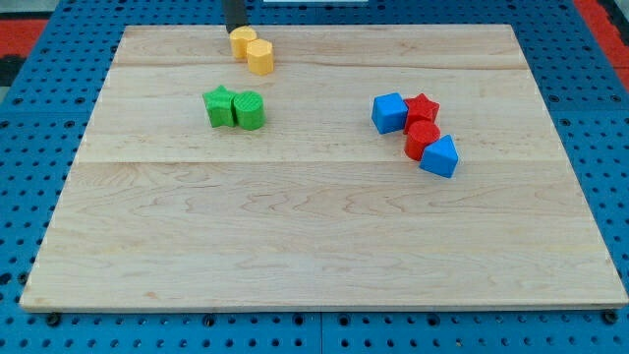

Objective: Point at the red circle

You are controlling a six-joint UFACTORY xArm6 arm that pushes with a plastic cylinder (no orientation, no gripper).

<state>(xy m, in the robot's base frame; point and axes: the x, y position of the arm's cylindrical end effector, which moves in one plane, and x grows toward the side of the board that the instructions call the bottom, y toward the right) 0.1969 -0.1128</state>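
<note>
So the wooden surface [314,236] fills most of the view, no writing or labels anywhere that I can read. There's no claw on this rig, just a dark rod coming straight down at the view's top, my tip [236,31] touching the yellow blocks [252,50]. Green pair [235,108] sits just below. The red circle [422,138] is well off right, wedged between red star [422,108], blue cube [389,112] and blue wedge [439,156]
</note>
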